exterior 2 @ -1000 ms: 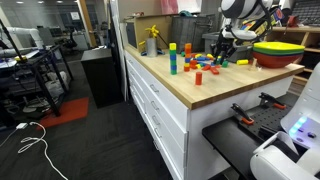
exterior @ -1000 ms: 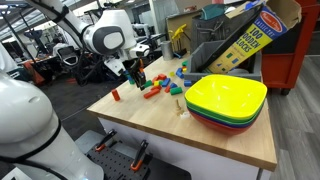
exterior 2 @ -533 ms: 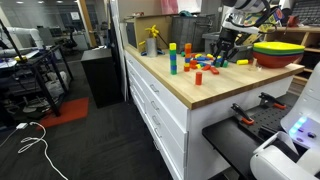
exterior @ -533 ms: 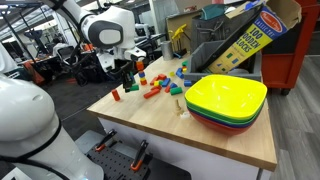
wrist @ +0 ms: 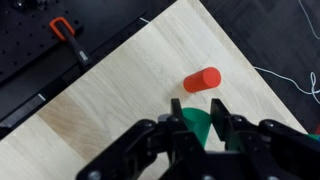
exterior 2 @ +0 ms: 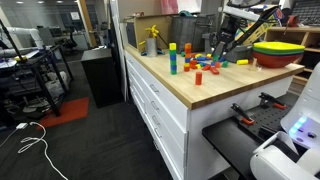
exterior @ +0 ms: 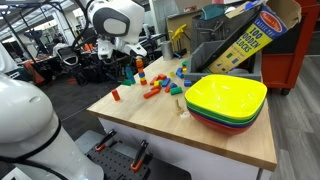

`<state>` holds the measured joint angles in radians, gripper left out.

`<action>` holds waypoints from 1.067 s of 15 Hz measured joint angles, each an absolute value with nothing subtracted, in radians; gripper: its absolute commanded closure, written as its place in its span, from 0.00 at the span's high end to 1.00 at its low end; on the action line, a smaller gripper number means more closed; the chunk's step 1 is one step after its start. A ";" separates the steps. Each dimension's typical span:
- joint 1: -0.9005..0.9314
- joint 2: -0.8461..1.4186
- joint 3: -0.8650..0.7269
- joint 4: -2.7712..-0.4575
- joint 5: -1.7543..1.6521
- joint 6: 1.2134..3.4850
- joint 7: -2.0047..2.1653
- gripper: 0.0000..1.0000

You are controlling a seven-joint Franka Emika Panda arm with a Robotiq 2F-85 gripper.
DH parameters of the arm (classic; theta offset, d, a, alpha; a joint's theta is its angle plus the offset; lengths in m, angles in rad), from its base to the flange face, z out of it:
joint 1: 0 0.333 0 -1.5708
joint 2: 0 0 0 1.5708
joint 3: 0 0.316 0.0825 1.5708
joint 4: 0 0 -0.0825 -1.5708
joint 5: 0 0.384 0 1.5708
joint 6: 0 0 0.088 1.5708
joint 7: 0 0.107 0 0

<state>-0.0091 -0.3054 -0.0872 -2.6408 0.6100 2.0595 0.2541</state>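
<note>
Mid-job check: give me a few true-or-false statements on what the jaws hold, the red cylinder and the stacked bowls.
The jaws are shut on a green block. True.
The red cylinder sits between the jaws. False: it rests on the table, clear of them.
The top bowl of the stack is blue. False: it is yellow.
The gripper hangs above the table, not touching it. True.

Arm (exterior: 118, 22): up high, white wrist joint bent over, last link dropping steeply.
Gripper (wrist: 200, 127): pointing down at a slant, hanging in the air.
Jaws: pinched in tight, dark fingers (wrist: 176, 113) clamped on a green block (wrist: 194, 122).
</note>
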 measured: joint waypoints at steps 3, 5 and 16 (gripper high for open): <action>-0.021 -0.294 -0.087 -2.624 0.637 2.000 0.299 0.09; -0.026 -0.284 -0.087 -2.616 0.657 1.958 0.321 0.09; -0.033 -0.042 -0.084 -2.515 0.819 1.857 0.355 0.09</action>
